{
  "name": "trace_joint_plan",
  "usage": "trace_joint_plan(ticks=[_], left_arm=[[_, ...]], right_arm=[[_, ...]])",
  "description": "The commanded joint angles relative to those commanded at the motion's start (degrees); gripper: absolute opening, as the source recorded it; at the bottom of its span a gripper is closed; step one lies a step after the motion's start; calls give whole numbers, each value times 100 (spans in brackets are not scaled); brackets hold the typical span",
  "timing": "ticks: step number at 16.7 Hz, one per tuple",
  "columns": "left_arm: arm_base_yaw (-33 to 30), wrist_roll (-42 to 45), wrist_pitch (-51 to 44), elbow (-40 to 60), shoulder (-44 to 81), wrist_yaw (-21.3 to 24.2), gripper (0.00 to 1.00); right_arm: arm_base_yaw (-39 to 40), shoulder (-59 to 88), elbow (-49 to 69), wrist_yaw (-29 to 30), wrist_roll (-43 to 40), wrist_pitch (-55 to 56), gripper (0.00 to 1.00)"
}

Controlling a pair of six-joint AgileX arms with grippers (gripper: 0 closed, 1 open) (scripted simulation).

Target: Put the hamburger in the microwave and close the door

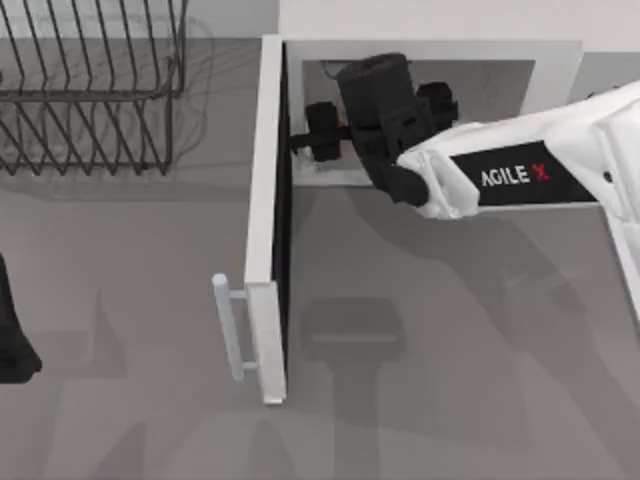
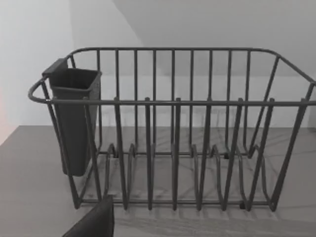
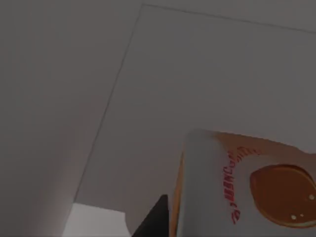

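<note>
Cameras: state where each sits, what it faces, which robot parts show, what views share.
Top view: above the table, looking down on microwave, open door, wire rack; right hand reaches into the cavity.
Left wrist: facing the wire rack; left hand edge shows.
Right wrist: inside the cavity, close on the hamburger; part of right hand shows.
Shared: top and left wrist both see the rack.

The microwave [image 1: 430, 50] is a white box at the table's far edge, its pale cavity open toward the near side. The door [image 1: 268, 220] stands swung wide open, edge-on, dark inner face rightward, its pale bar handle [image 1: 228, 325] pointing left. The hamburger [image 3: 247, 187], orange with whitish patches and red lettering, lies inside the cavity.
</note>
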Motion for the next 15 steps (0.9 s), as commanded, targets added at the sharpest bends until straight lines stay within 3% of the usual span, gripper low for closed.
trace_joint_plan(ticks=[15], left_arm=[[0,0,0,0,0,0,100]], right_arm=[[1307,-1847,-3264,987,589,518,100]])
